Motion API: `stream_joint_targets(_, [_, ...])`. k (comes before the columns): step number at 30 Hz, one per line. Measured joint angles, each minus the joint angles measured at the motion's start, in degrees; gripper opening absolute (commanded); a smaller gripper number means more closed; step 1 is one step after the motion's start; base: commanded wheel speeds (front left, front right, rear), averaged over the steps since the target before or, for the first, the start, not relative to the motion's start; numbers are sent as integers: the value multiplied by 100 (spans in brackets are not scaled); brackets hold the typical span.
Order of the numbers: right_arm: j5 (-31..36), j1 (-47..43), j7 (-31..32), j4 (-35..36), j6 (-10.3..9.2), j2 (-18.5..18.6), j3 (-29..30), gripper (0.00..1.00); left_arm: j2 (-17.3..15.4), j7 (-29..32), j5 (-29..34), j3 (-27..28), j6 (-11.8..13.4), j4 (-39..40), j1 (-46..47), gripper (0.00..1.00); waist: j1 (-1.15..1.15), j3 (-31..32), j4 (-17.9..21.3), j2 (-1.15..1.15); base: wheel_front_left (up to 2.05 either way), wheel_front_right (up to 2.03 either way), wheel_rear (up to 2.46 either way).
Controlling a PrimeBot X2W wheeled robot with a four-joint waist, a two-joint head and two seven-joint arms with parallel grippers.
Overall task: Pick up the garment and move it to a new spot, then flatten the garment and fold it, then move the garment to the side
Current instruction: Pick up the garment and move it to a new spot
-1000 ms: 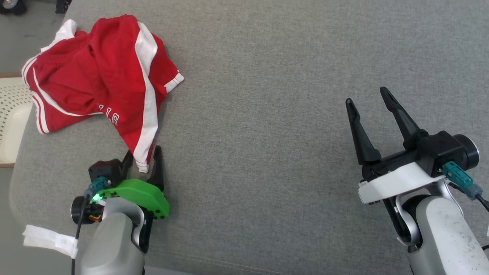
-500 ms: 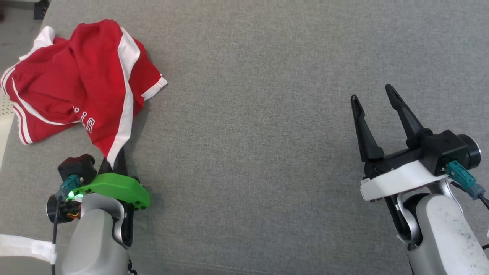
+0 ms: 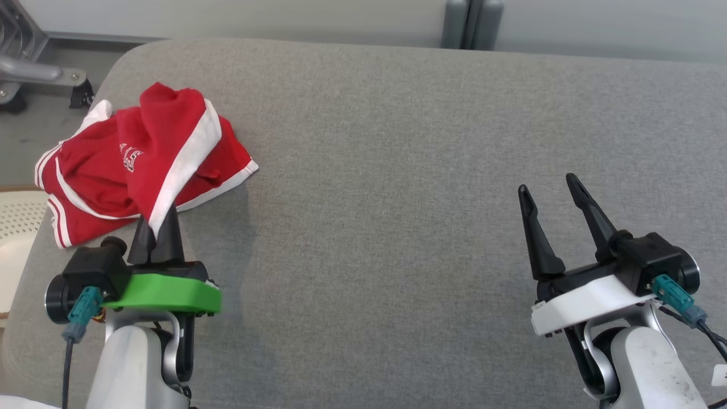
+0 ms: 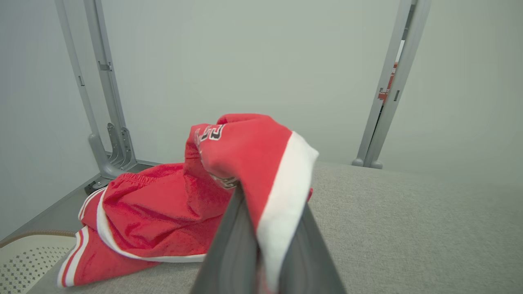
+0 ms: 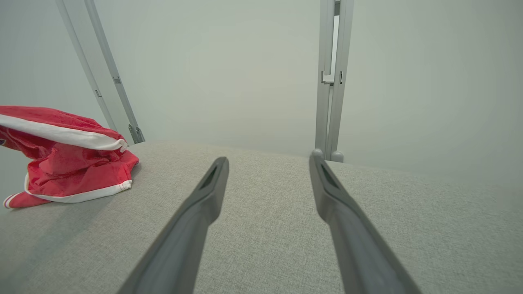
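The garment (image 3: pixel 142 159) is a pair of red shorts with white stripes, crumpled at the far left of the grey padded surface (image 3: pixel 397 170). My left gripper (image 3: pixel 158 224) is shut on its near white-striped corner, which stands pulled up above the heap. In the left wrist view the garment (image 4: pixel 245 163) drapes over the closed fingers (image 4: pixel 233 253). My right gripper (image 3: pixel 551 193) hovers open at the lower right, far from the cloth. Its wrist view shows the spread fingers (image 5: pixel 204 204) over bare grey fabric and the garment (image 5: pixel 69 163) at the left.
The grey surface's rounded left edge (image 3: pixel 34 255) lies beside the garment. A pale perforated basket stands left of it. Metal frame posts (image 3: pixel 468 23) rise behind the far edge before a plain wall.
My left gripper closed on the garment's near corner and has lifted it. The head camera tilted up, bringing the surface's far edge and the wall into view. The right gripper stays open.
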State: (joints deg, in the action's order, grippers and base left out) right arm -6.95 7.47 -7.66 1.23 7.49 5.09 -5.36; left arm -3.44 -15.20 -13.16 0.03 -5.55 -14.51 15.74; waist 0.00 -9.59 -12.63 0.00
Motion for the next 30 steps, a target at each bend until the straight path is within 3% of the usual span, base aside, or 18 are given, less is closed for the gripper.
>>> stream_joint_targets(11, [-54,-168,9,43,0,-120,-37,100,9,523,26,-995,-129,866,-180,0,0,451,637,0,0,0,0])
stream_joint_targets(24, [-213,-135,-138,-59,0,-201,47,100,65,500,-708,-3155,-176,356,920,0,0,305,1999,0,0,0,0])
stream_joint_targets(30, [-352,-58,-305,-146,0,-209,93,100,79,408,-883,-3829,-20,42,1597,0,0,14,2621,0,0,0,0])
